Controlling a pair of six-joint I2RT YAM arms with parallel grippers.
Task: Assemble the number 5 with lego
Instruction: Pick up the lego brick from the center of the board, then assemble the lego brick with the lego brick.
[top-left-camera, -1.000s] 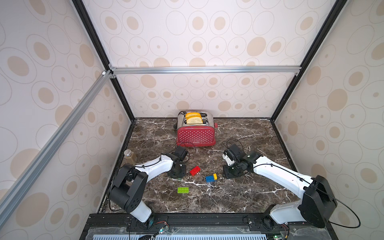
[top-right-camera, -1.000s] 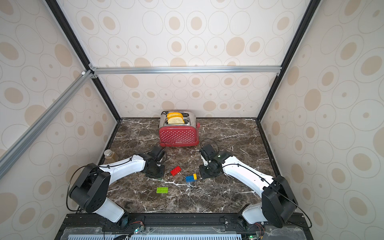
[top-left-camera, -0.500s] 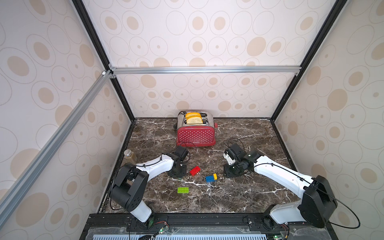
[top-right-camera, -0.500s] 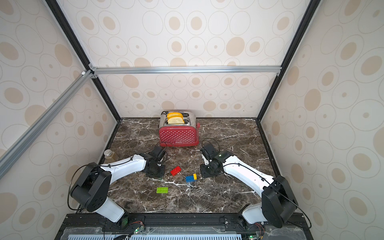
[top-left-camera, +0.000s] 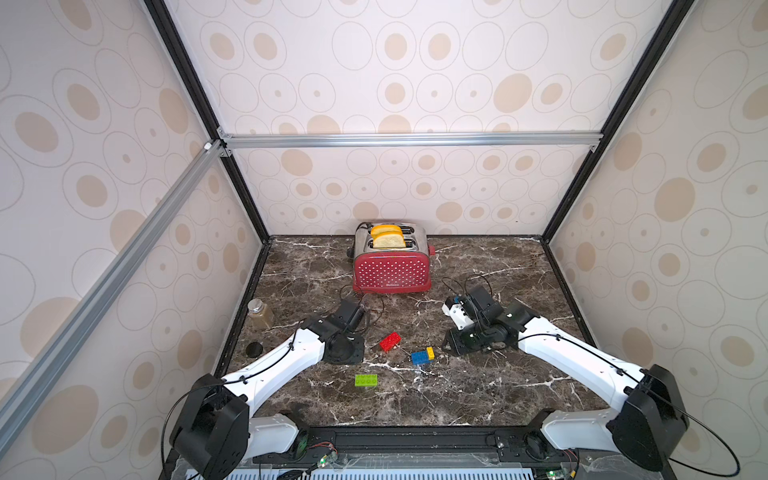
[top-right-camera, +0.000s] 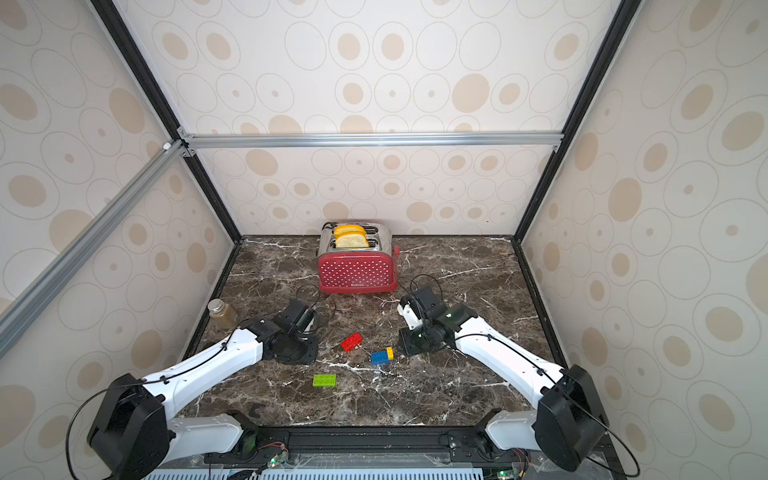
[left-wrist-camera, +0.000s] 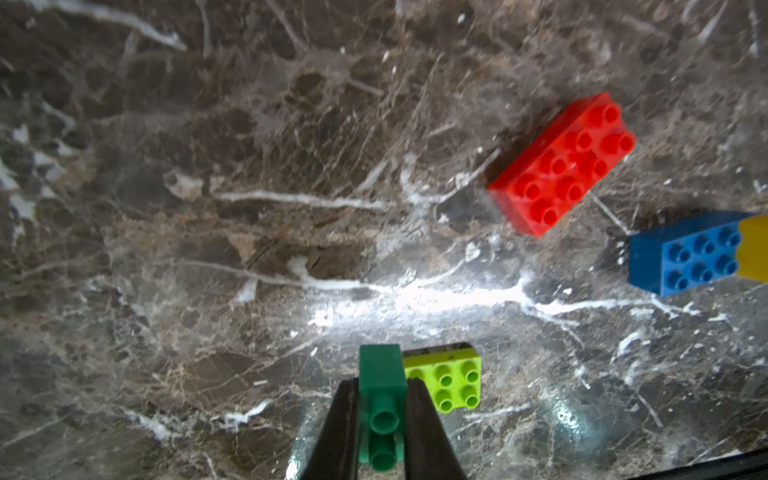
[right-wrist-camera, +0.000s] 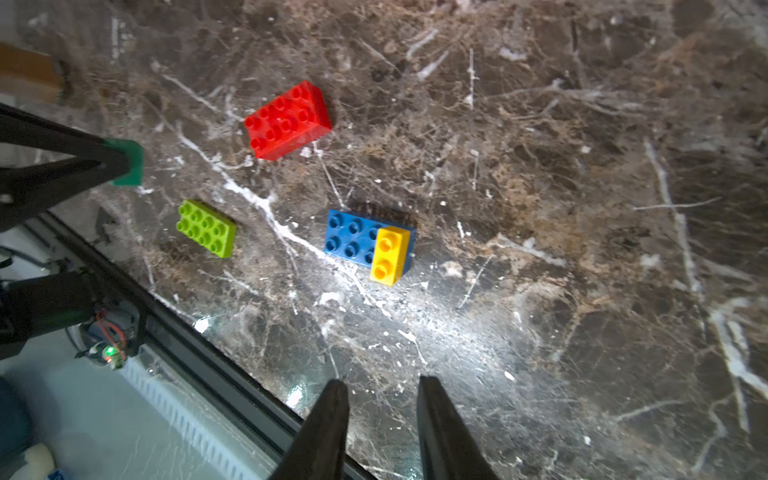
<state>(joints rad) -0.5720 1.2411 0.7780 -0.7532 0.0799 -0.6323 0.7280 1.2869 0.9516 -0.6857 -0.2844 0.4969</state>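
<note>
Marble tabletop (top-left-camera: 478, 386) carries the loose lego: the red brick (left-wrist-camera: 563, 162) lies alone, the yellow brick (right-wrist-camera: 390, 255) sits on one end of the blue brick (right-wrist-camera: 353, 237), and the lime-green brick (right-wrist-camera: 205, 227) is nearer the front edge. Your left gripper (left-wrist-camera: 381, 399) pinches the dark-green brick (left-wrist-camera: 380, 365) off the surface, studs toward the wrist, so it may pivot or miss the lime-green studs when pressed. Your left arm reaches low, wrist angled down. Your right gripper (right-wrist-camera: 382, 382) hovers slightly parted, empty.
</note>
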